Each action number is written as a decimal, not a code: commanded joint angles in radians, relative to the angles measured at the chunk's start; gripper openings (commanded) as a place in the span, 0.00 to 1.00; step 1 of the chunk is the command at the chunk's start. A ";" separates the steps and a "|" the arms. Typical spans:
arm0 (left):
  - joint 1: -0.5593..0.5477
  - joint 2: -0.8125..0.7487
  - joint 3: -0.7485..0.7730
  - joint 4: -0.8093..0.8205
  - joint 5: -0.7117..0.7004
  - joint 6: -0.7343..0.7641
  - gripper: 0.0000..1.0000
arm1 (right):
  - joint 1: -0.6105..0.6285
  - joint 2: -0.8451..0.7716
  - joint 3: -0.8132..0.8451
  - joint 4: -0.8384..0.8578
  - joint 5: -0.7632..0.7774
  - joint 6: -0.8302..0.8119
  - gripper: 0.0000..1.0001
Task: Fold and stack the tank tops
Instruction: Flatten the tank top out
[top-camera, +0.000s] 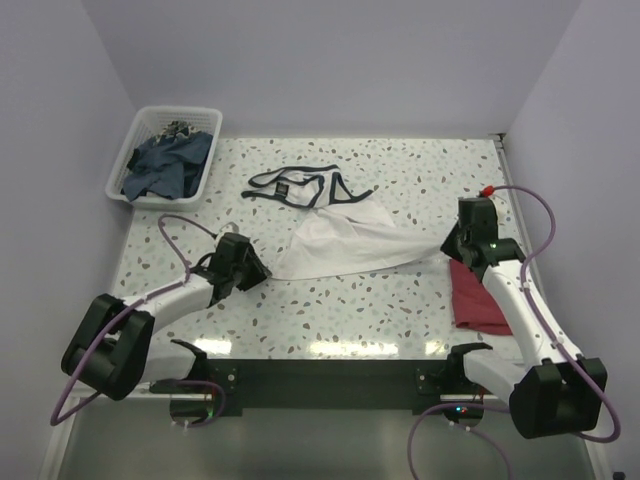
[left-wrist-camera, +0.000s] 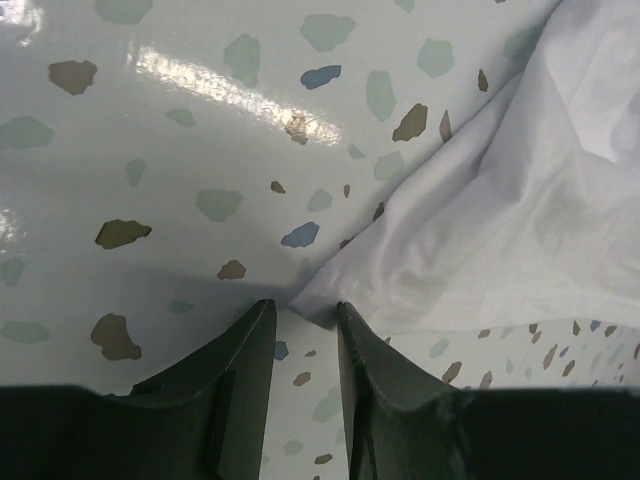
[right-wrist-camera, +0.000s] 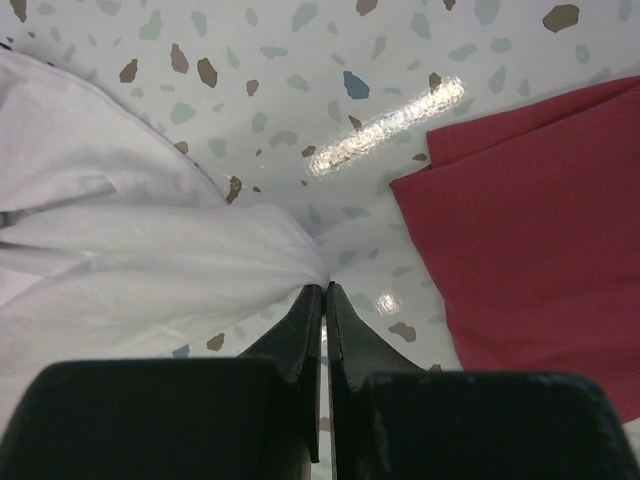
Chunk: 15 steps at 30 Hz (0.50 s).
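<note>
The white tank top (top-camera: 345, 245) lies spread across the middle of the table, its navy-trimmed straps (top-camera: 300, 185) at the far side. My right gripper (right-wrist-camera: 325, 288) is shut on the white top's (right-wrist-camera: 150, 260) right corner and pulls the cloth to a taut point. My left gripper (left-wrist-camera: 303, 308) is low over the table at the top's left corner (left-wrist-camera: 320, 298). Its jaws stand apart, and the cloth tip lies just at the right fingertip (left-wrist-camera: 345, 312), not pinched. The dark red tank top (top-camera: 478, 295) lies folded at the right, beside my right gripper (top-camera: 447, 247).
A white basket (top-camera: 135, 150) holding dark blue cloth (top-camera: 165, 165) stands at the back left corner. Grey walls close in the table on three sides. The red top (right-wrist-camera: 530, 230) lies close to the right of my right fingers.
</note>
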 joint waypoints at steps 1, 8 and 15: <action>0.023 0.035 -0.013 0.129 0.126 0.008 0.36 | -0.018 0.009 -0.004 0.033 0.030 -0.016 0.00; 0.029 0.064 -0.043 0.192 0.195 -0.051 0.44 | -0.022 0.012 -0.010 0.044 0.013 -0.019 0.00; 0.031 0.069 -0.040 0.175 0.155 -0.081 0.32 | -0.022 0.017 -0.004 0.047 0.005 -0.025 0.00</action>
